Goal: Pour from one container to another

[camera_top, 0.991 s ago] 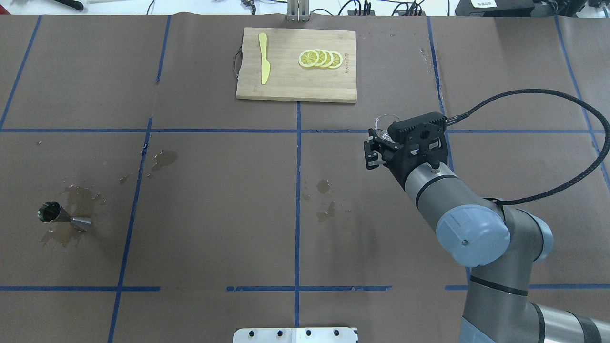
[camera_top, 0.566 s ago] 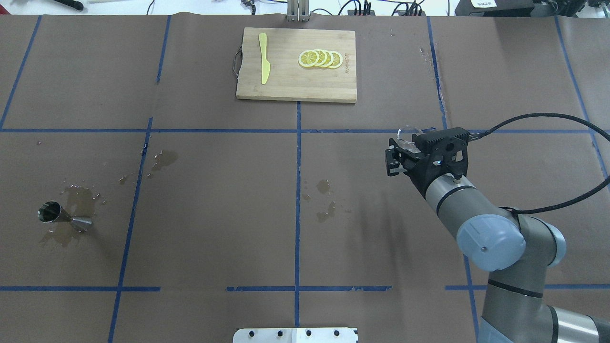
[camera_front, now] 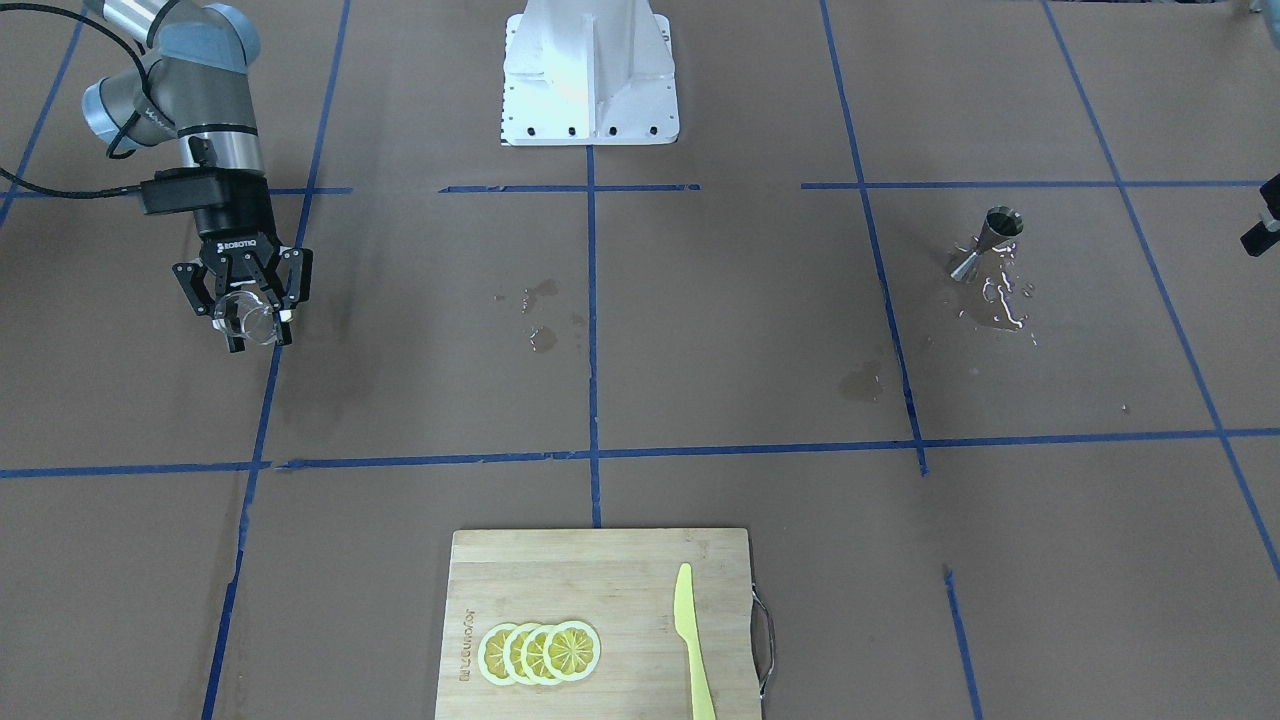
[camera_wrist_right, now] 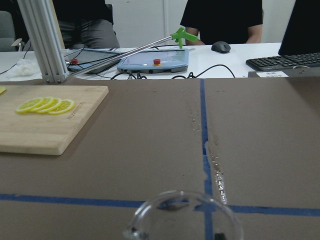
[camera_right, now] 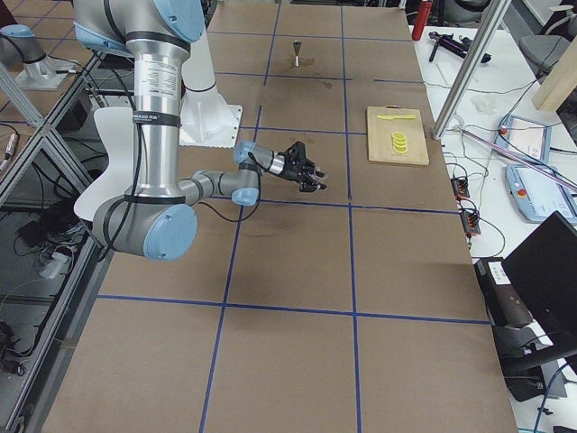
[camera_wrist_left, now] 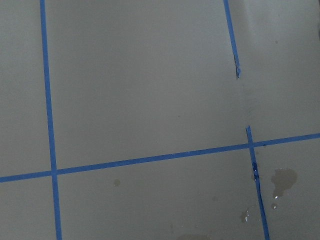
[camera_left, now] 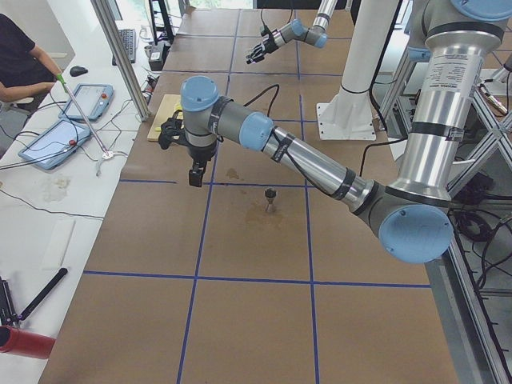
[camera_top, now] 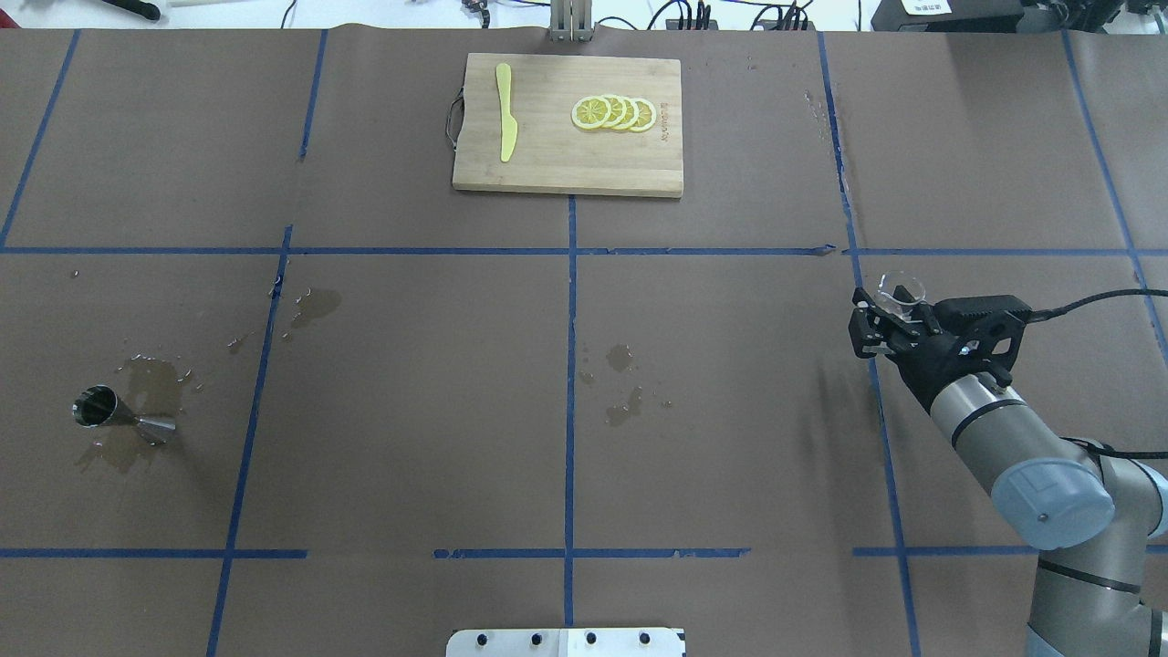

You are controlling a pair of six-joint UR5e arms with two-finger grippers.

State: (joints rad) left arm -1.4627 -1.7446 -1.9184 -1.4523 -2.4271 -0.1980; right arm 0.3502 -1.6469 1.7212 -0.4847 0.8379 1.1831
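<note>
Holding the glass beaker [camera_top: 902, 292] upright by its wall, the right hand [camera_front: 255, 318] is clamped on it above the right part of the surface [camera_top: 411, 365]. It hangs beside a blue tape line [camera_top: 876, 392]. The jigger [camera_top: 96, 408] stands well apart at the left end, in a wet patch [camera_top: 151, 379]. In the right wrist view only the beaker's rim shows and no liquid can be made out. By my reading the pouring is over and the step in hand is setting the beaker down. To do that well, keep the rim level and lower straight. Let the base sit flat before the fingers part, then draw the hand back without brushing the thin wall. If it still has to pour, the long carry to the left should be slow and level. The left hand [camera_left: 194, 172] hangs above the surface near the jigger; its fingers are apart. For room, the cutting board [camera_top: 566, 123] with its lemon slices [camera_top: 613, 112] and yellow knife [camera_top: 505, 109] lies far off. The nearest standing thing is well away, but the surface's right edge falls outside the overhead view, so keep the placement inward.
</note>
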